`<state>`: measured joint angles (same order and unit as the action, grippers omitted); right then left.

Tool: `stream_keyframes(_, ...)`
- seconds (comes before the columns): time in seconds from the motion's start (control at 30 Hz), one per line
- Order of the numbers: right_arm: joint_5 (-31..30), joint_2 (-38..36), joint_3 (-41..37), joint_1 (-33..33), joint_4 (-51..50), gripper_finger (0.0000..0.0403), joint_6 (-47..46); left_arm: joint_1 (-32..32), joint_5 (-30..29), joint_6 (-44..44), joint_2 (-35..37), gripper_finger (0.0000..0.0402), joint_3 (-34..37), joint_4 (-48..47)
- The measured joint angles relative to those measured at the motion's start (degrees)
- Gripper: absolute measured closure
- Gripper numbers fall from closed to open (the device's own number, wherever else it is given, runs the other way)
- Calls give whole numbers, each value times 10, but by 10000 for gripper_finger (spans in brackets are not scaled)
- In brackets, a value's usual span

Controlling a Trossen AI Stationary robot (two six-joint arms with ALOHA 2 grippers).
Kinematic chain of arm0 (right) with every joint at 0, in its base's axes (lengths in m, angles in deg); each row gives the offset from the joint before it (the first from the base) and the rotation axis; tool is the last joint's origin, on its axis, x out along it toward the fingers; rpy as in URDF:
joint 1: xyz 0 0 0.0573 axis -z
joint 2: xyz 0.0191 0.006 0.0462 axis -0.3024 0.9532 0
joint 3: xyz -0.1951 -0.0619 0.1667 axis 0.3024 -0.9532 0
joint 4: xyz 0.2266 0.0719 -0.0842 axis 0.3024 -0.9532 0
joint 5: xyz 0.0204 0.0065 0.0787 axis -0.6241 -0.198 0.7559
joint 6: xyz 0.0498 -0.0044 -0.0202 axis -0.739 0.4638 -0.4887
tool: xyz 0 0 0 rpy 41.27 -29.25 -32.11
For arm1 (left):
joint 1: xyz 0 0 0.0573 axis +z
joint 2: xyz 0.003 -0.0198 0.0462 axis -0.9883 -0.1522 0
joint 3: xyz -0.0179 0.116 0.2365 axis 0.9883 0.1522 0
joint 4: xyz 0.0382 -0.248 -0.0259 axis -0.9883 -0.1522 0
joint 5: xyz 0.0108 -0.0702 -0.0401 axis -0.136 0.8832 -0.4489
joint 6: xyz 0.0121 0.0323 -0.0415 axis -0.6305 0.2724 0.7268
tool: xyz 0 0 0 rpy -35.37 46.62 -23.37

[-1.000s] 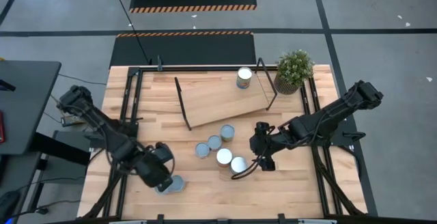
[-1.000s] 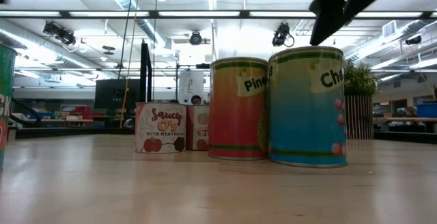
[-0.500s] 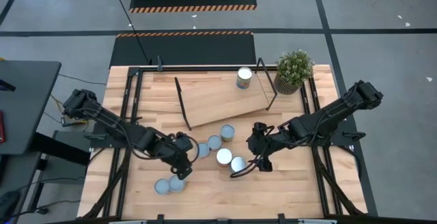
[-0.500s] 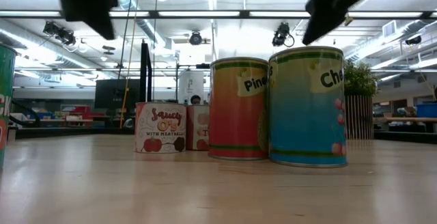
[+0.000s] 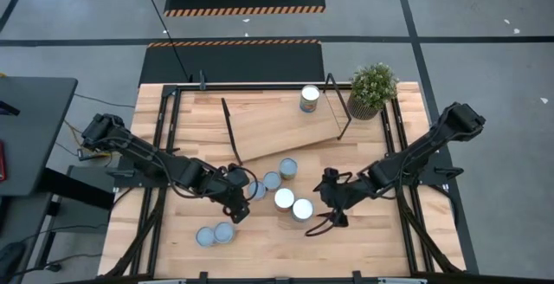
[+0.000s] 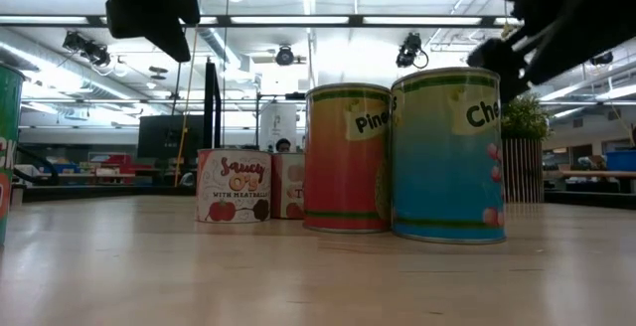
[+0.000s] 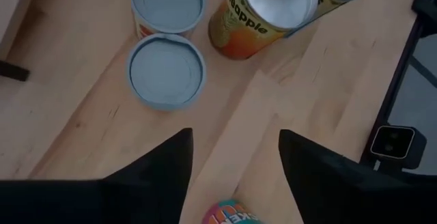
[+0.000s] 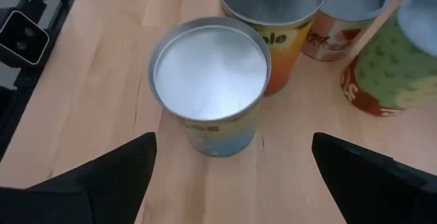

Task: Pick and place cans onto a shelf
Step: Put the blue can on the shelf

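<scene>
Right gripper (image 8: 232, 176), jaws wide open, frames the rigid, smooth blue can (image 8: 210, 84) at centre (grasp mid-wall); left gripper (image 7: 235, 159) open, empty.

A potted plant (image 5: 373, 89) stands at the butcher-block tabletop's (image 5: 260, 241) far right corner.

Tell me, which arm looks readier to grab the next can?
Probably the right. The right gripper hangs open beside the blue-labelled can, which sits centred between its fingers in the right wrist view. The left gripper is open too, above bare table, with the small cans off ahead.
</scene>
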<state>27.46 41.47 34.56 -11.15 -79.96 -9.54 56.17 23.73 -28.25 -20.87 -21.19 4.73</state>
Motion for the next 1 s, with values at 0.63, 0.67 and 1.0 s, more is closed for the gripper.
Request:
stream_keyframes(0.63,37,92,-67,16,216,3,119,5,-1,-15,1,180,0,-1)
stream_keyframes(0.67,34,99,-67,16,228,3,120,5,2,-15,1,180,0,-3)
stream_keyframes(1.0,25,126,-67,19,310,3,116,5,16,-15,1,180,0,-2)
